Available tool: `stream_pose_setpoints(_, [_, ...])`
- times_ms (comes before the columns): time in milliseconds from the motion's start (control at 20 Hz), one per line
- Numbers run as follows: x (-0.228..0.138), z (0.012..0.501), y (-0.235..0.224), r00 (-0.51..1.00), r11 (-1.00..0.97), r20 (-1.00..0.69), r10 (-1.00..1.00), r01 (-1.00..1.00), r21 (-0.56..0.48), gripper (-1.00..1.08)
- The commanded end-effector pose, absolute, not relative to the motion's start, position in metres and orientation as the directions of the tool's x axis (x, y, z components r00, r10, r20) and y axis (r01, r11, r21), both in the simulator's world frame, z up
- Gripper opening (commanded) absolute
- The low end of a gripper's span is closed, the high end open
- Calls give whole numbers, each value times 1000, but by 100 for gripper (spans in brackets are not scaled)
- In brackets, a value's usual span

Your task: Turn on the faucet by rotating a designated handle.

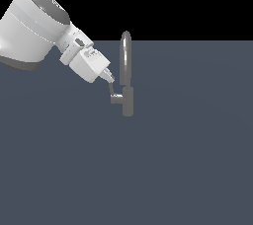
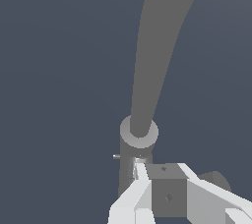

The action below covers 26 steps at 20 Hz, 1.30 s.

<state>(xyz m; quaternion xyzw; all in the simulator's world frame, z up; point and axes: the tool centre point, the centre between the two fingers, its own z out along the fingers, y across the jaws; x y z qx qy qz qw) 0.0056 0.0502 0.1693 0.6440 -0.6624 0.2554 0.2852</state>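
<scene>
Wrist view, fingers at faucet base

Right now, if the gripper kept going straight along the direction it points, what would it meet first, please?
Probably the handle: the gripper points down toward it, fingertips right at its thin stick, beside the faucet. Contact can't be confirmed.

A flat, matte slate-blue floor surface carries everything here, running unbroken from the near edge back to a straight horizon against black. Standing directly on it is one object: a slim grey metallic faucet, upright, with a thick cylindrical base meeting the surface and a tall narrow arched spout rising above it. In the wrist view the same slate-blue plane spreads evenly around the faucet's round base.
</scene>
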Motion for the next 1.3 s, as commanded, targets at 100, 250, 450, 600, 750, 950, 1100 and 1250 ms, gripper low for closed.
stream_pose_setpoints(100, [-13, 159, 51, -2, 45, 708, -706, -998, 42, -100])
stream_pose_setpoints(250, [-23, 155, 51, -2, 47, 708, -707, -998, 44, -100])
stream_pose_setpoints(450, [-36, 150, 52, -2, 48, 707, -707, -998, 45, -100])
stream_pose_setpoints(600, [-32, 154, 52, -8, 43, 710, -705, -999, 32, -100])
stream_pose_setpoints(750, [-40, 141, 52, -6, 45, 709, -705, -998, 35, -100])
stream_pose_setpoints(950, [-50, 123, 53, -5, 46, 708, -706, -998, 40, -100])
stream_pose_setpoints(1100, [-57, 109, 54, -3, 48, 708, -706, -998, 43, -100])
stream_pose_setpoints(1250, [-62, 100, 54, -2, 48, 707, -707, -998, 45, -100])
